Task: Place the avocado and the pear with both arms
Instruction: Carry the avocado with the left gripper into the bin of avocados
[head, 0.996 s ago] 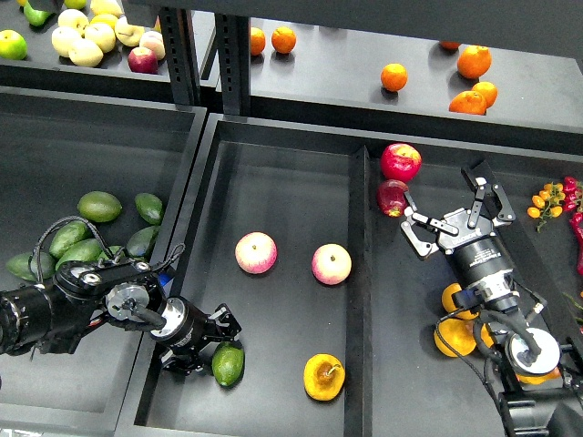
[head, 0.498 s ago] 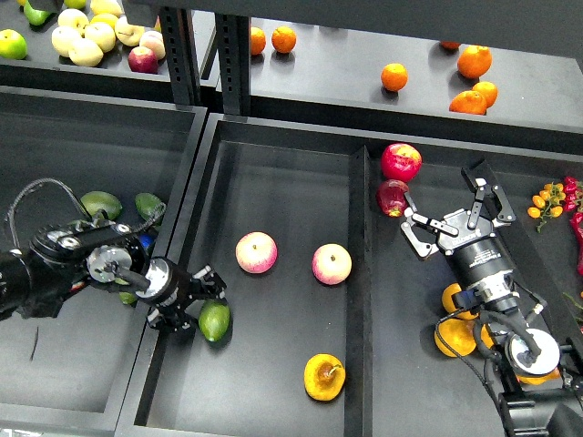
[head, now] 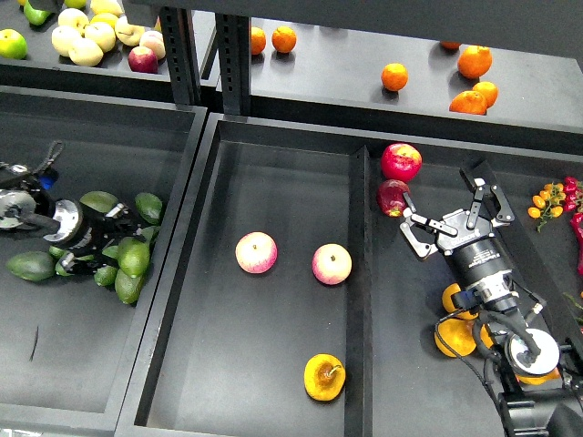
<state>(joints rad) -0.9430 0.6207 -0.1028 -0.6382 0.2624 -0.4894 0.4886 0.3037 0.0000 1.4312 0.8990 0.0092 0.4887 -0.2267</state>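
Now your left end effector (head: 117, 238) is pinching the avocado (head: 133, 257) over the left bin.
Your right end effector (head: 453, 217) is staying spread wide, and the pear (head: 324, 377) is lying in the middle bin.

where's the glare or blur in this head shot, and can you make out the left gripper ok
Head view: sharp overall; soft glare streaks on the black tray floor; red apples carry small highlights. The left gripper, dark among the avocado pile, is hard to resolve; the right gripper reads clearly open.
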